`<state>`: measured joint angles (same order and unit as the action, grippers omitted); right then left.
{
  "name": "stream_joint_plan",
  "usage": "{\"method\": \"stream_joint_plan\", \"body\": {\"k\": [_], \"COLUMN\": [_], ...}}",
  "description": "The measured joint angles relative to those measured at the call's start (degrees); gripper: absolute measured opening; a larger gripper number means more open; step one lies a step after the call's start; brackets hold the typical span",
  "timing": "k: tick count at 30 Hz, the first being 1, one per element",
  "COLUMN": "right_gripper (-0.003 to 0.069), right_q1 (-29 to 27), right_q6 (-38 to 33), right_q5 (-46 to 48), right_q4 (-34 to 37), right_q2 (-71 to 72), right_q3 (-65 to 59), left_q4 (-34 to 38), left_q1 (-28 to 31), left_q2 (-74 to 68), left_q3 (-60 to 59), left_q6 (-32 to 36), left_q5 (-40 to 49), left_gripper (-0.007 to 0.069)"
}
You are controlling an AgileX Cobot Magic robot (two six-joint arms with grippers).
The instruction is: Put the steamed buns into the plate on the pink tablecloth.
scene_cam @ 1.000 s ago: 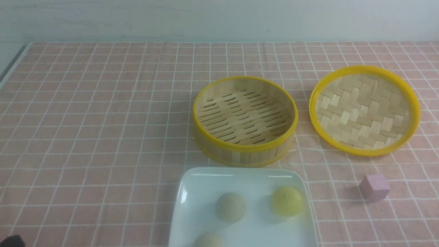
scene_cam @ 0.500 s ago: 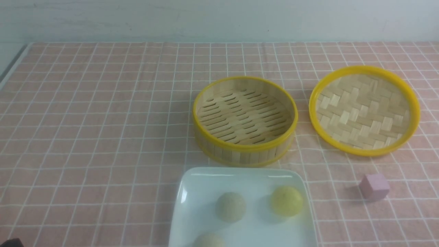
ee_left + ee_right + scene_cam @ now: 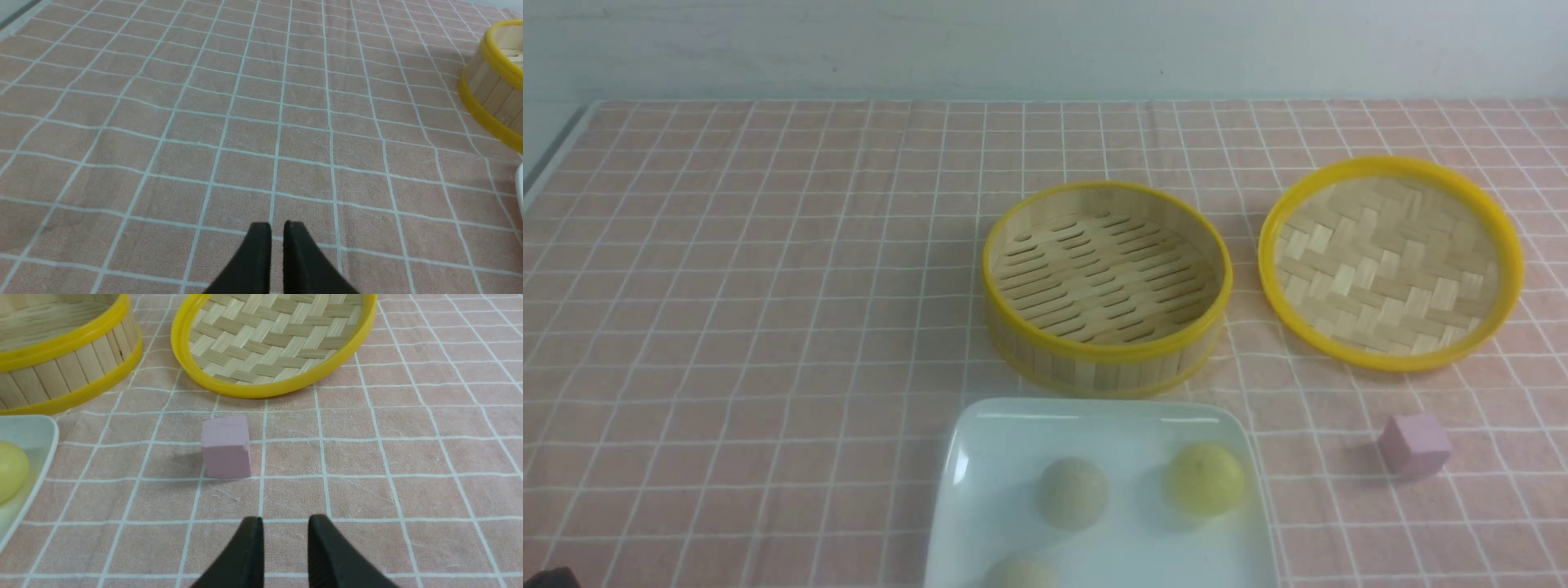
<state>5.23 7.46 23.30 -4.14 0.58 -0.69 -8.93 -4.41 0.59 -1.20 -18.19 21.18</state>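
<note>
The white plate (image 3: pixel 980 457) lies on the pink tablecloth (image 3: pixel 768 286) at the near centre. On it rest three steamed buns: a beige one (image 3: pixel 1072 492), a yellow-green one (image 3: pixel 1205 479) and a second beige one (image 3: pixel 1019 574) cut off by the picture's edge. My left gripper (image 3: pixel 277 224) hovers over bare cloth left of the plate, its tips a thin slit apart, holding nothing. Only a dark scrap of it (image 3: pixel 546 578) shows in the front view. My right gripper (image 3: pixel 285 518) hangs open and empty, just short of the pink cube (image 3: pixel 226 447). The plate's corner (image 3: pixel 32 433) and the yellow-green bun (image 3: pixel 10 469) also show there.
An empty yellow-rimmed bamboo steamer basket (image 3: pixel 1107 286) stands just behind the plate. Its woven lid (image 3: pixel 1391 261) lies upturned to the right. The pink cube (image 3: pixel 1414 443) sits right of the plate, in front of the lid. The table's left edge (image 3: pixel 556 155) shows at far left.
The dark bit of my left gripper at the front view's lower left corner has sunk further out of the picture. The buns, plate, basket, lid and cube have not moved.
</note>
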Motion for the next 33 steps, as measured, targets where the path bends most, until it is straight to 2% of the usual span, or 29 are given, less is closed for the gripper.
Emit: {"method": "stream_joint_plan", "body": {"k": [33], "right_gripper": [0.019], "right_q1": [0.0], "right_q6": [0.0], "right_q5": [-0.04], "right_q4": [0.0], "right_q2": [0.0], "right_q3": [0.0], "left_q4": [0.0], "left_q1": [0.02], "left_q2": [0.0], "left_q3": [0.0], "left_q6": [0.0], "left_q5": [0.06], "left_gripper": [0.0117]}}
